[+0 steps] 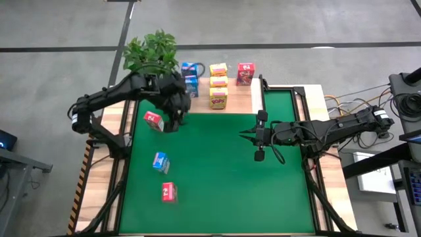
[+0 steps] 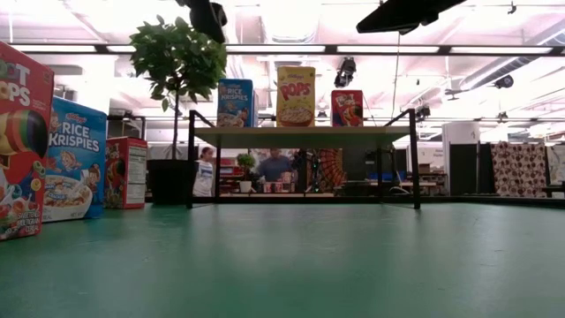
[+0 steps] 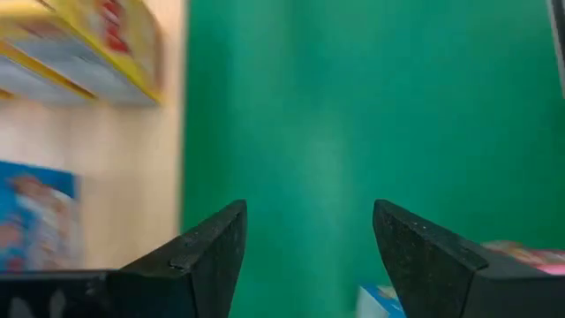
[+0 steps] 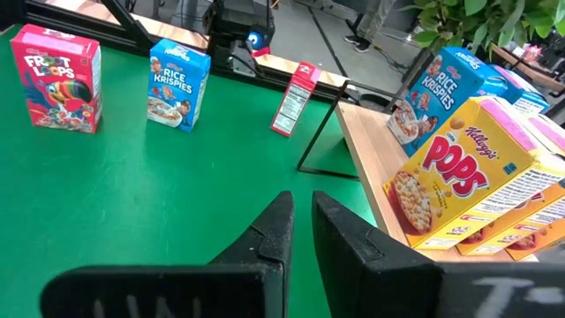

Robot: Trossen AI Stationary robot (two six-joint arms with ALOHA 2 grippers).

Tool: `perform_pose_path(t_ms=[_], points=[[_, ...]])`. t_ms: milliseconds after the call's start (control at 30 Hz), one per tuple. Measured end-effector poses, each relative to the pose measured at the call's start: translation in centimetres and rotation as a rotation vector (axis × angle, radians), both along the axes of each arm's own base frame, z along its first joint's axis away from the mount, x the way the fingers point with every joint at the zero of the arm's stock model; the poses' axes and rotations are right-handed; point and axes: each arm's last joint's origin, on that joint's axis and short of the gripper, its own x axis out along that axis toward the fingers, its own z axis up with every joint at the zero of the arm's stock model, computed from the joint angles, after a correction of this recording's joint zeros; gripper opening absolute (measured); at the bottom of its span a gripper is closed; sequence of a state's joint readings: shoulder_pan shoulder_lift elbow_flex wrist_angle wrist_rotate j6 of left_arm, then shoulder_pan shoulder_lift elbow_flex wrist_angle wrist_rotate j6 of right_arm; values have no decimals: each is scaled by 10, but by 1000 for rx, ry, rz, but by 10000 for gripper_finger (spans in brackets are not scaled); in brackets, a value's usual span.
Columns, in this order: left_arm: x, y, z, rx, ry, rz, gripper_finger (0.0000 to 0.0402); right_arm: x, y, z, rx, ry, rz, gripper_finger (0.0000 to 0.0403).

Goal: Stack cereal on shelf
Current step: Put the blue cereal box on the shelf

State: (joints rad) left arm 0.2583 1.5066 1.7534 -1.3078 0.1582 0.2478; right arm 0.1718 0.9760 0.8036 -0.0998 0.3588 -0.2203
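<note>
Red boxes [image 1: 153, 120]: three; yellow [image 1: 218, 83]: three.

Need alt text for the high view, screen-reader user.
Overhead: the left gripper, open and empty, hovers by the wooden shelf, which holds two blue, three yellow and one red cereal box. Two red boxes and a blue one stand on the green mat; the right gripper, shut, waits mid-mat.
</note>
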Motion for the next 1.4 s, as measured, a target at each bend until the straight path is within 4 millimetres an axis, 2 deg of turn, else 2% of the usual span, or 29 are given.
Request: perform_pose_path(t_ms=[167,333,467,700,1000,1167,1400], points=[[-2,-21,-4,-73,84,33,229,0,0,0,3,-1,-1,34],[-3,-39,-9,-177,152,185,229,0,0,0,17,-3,-6,34],[-3,-59,-18,-187,219,285,229,0,0,0,17,-4,-6,34],[-10,-88,-44,-154,290,573,229,0,0,0,17,-3,-6,34],[-38,-112,-82,-261,299,915,245,0,0,0,12,-2,-4,34],[-55,-124,-102,-276,330,1018,275,0,0,0,1,0,0,34],[-56,-134,-125,-310,309,1066,287,0,0,0,0,-3,1,34]])
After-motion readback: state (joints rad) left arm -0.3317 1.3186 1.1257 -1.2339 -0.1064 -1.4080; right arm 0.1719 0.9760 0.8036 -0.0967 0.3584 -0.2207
